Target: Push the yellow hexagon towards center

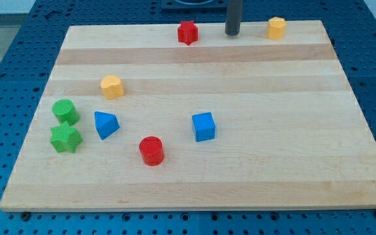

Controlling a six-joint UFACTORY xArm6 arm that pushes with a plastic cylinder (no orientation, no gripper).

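Wooden board (194,176) fills most of the view, lying on a blue perforated table (5,39). No pincer on this arm, so there is no open or closed state to log; the arm ends in a dark rod, and my tip (232,33) rests on the board near the view's top edge. Target: yellow hexagon (277,28), at the view's top right, near my tip but apart from it, on its right side. Red star (187,32) sits on the tip's other side, to the view's left. Judged step: approach not yet finished, no contact. To push well, I should bring the tip round behind the hexagon, to its upper-right side, so the push line runs down and left toward the board's middle. Little board remains behind it, so the tip must go round without clipping the block. The blue cube (203,126) stands just past centre on that line; I should stop short of it. Well apart, on the view's left: yellow heart-like block (111,87), blue triangular block (106,124), red cylinder (152,151), green cylinder (65,111), green star (65,138).
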